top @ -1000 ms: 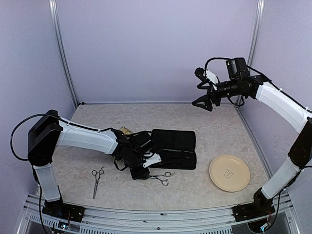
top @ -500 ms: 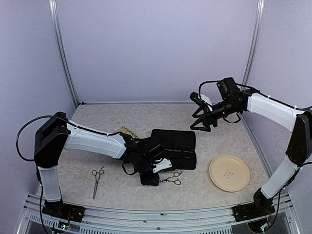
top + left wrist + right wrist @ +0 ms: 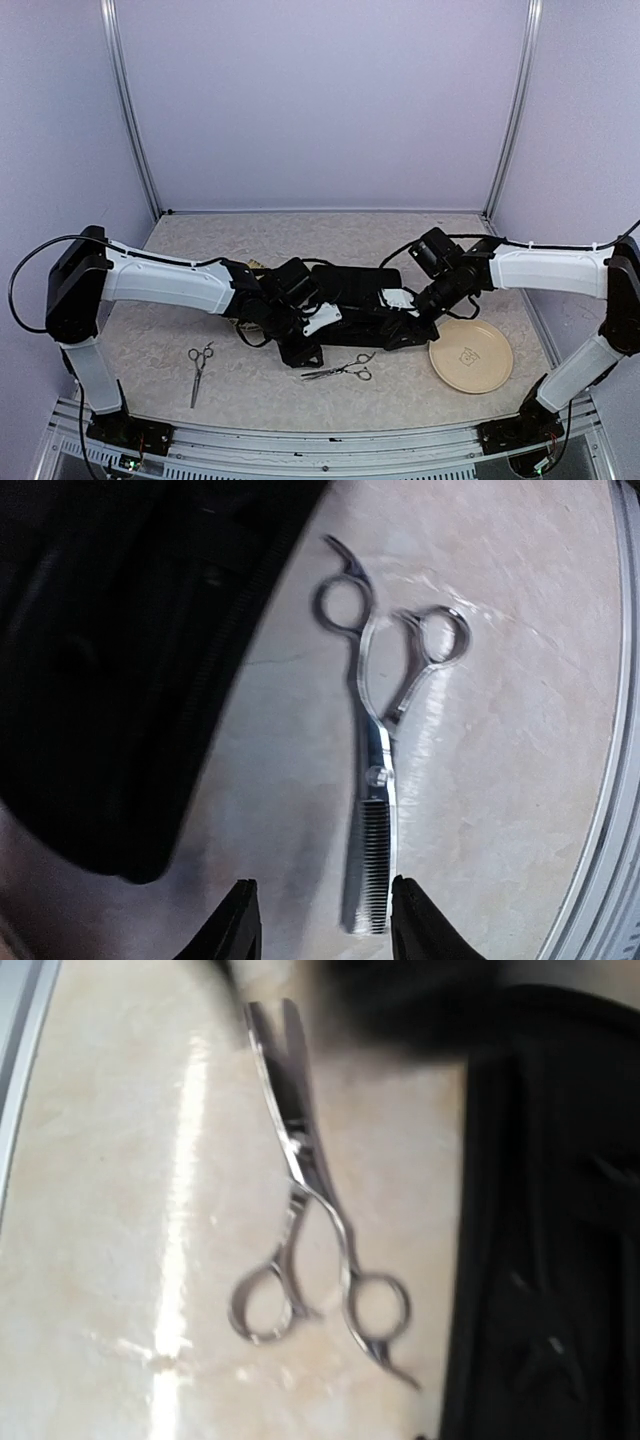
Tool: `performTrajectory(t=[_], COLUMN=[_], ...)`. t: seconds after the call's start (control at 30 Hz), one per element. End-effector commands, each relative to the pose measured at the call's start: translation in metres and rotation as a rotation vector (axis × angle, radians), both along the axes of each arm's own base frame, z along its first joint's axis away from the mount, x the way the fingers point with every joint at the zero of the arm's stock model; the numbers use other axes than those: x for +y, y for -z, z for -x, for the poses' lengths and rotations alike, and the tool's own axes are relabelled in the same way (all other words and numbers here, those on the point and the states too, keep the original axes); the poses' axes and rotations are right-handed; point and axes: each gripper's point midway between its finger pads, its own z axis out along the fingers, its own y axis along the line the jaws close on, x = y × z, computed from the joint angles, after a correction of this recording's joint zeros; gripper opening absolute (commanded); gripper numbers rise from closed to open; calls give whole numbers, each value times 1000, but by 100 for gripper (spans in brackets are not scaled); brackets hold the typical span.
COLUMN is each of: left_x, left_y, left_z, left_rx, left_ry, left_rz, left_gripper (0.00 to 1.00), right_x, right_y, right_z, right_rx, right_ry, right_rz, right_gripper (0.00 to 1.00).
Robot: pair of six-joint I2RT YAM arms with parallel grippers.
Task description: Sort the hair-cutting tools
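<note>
A pair of silver scissors [image 3: 340,371] lies flat on the table just in front of the black zip case [image 3: 355,295]. My left gripper [image 3: 300,352] hovers at its blade end. In the left wrist view that gripper [image 3: 325,925] is open, and the toothed blade tip of the scissors [image 3: 376,775] lies between the fingers [image 3: 240,920] without touching them. Low over the case's right end sits my right gripper [image 3: 397,333], whose fingers are hard to make out against the black. Its wrist view shows the same scissors [image 3: 296,1145], ring handles nearest. Another pair of scissors [image 3: 199,366] lies at the front left.
A round tan plate [image 3: 470,355] rests at the front right. A bit of woven tray [image 3: 256,268] shows behind my left arm. The black case fills the left of the left wrist view [image 3: 100,680] and the right of the right wrist view [image 3: 545,1210].
My left gripper has opened, let go of the scissors and drawn back a little to the left. My right arm has swung down from high at the back to just above the case.
</note>
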Motion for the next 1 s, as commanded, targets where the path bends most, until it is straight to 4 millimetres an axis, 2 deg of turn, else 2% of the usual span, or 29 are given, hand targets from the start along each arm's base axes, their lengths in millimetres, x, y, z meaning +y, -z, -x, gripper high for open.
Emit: performTrajectory(t=[0.0,0.07,0.13,0.2,0.27,0.33,0.43,0.53,0.97], left_x=[16,43,60,63,56,47,35,26,36], left_y=[-62,-94,-126,-151,-162,-159,-137,-124,-126], left_z=[-84,-132,-162,-174,-178,-181,-184,-179,-178], left_rx=[-295,-470,-535,-593,-659,-715,-741,-709,-706], left_ry=[-303,-535,-682,-731,-713,-674,-618,-584,-584], left_rz=[103,126,208,261,259,213,139,137,167], left_gripper=[45,47,50,52,53,53,53,53,55], right_x=[17,22,27,30,33,35,34,33,34], right_y=[21,31,40,47,53,60,72,80,94], right_z=[12,21,31,41,50,55,62,62,51], right_rx=[-50,-49,-54,-63,-66,-58,-43,-48,-50], right_ry=[-92,-132,-172,-208,-233,-239,-249,-244,-173], right_rz=[53,83,107,124,143,166,211,248,294], right_gripper=[38,37,35,35,35,35,35,34,31])
